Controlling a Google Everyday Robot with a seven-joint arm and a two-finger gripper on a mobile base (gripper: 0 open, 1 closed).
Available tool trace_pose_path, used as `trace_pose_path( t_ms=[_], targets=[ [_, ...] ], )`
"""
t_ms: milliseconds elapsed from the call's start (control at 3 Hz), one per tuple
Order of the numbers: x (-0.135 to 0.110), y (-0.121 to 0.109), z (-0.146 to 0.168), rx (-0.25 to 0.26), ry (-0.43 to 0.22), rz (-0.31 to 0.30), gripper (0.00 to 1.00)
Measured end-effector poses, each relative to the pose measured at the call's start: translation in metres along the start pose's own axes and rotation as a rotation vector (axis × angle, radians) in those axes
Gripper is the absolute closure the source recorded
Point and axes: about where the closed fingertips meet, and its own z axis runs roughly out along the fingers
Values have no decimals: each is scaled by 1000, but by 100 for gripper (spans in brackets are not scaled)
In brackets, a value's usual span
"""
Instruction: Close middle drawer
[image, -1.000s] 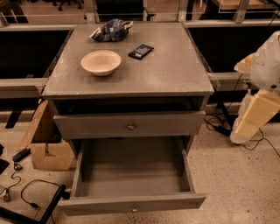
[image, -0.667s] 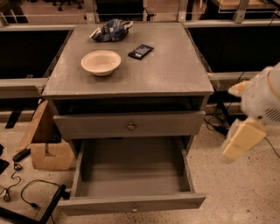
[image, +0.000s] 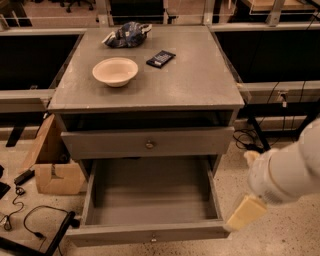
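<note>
In the camera view, your gripper (image: 245, 212) hangs low, and it is wide open. The middle drawer (image: 150, 233) stands pulled out just to its left. Bring the gripper round in front of the panel, near the knob (image: 153, 238), and push squarely.

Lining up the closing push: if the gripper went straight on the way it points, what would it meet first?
The gripper, low at right, points down-left. It would likely meet the right front corner of the open middle drawer. Depth is unclear; it could pass in front.
</note>
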Motion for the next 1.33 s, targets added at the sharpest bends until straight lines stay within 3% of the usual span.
trace_pose_path(
  t_ms=[333,667,1000,1333],
  targets=[
    [32,16,67,-41,21,60,0],
    [29,14,61,-34,21,51,0],
    [35,20,74,-10,78,30,19],
    [112,35,129,17,192,79,50]
  ],
)
